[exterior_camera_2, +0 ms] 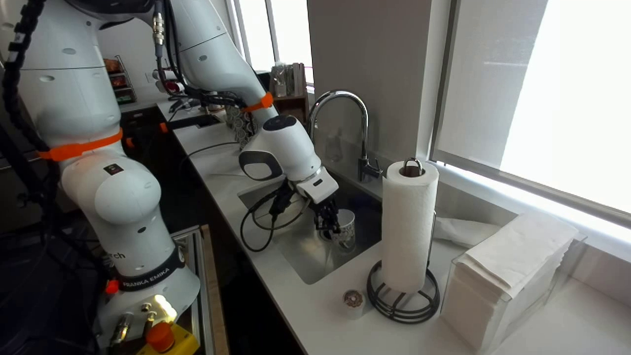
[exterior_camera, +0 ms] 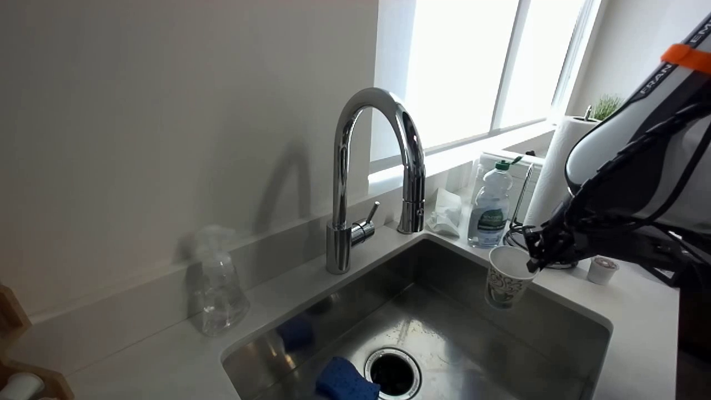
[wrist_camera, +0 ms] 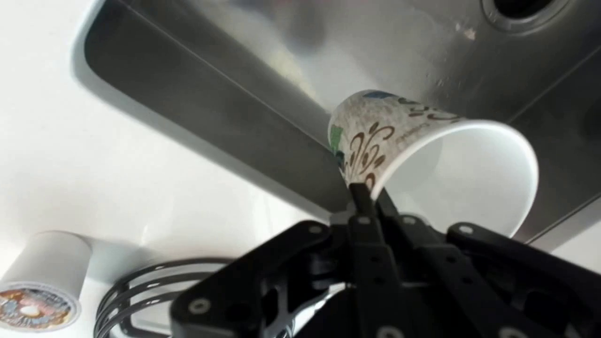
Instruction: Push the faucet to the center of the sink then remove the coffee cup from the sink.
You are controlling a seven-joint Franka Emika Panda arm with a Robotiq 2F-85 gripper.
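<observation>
As wrist view clarifies, hand (wrist_camera: 372, 193) pinches cup wall (wrist_camera: 396, 134).

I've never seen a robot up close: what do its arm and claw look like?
The arm is white and rounded, with orange straps, black cables and, low down, a black band lettered FRANKA EMIKA. The gripper is black, with slim fingers and pale round pins.

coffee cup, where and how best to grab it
Probably by the rim of the coffee cup, from above on the side nearest the robot arm, one jaw inside and one outside, as the jaws pinch it now. The open mouth faces up and leaves the thin wall reachable; squeezing the body might crush it.
</observation>
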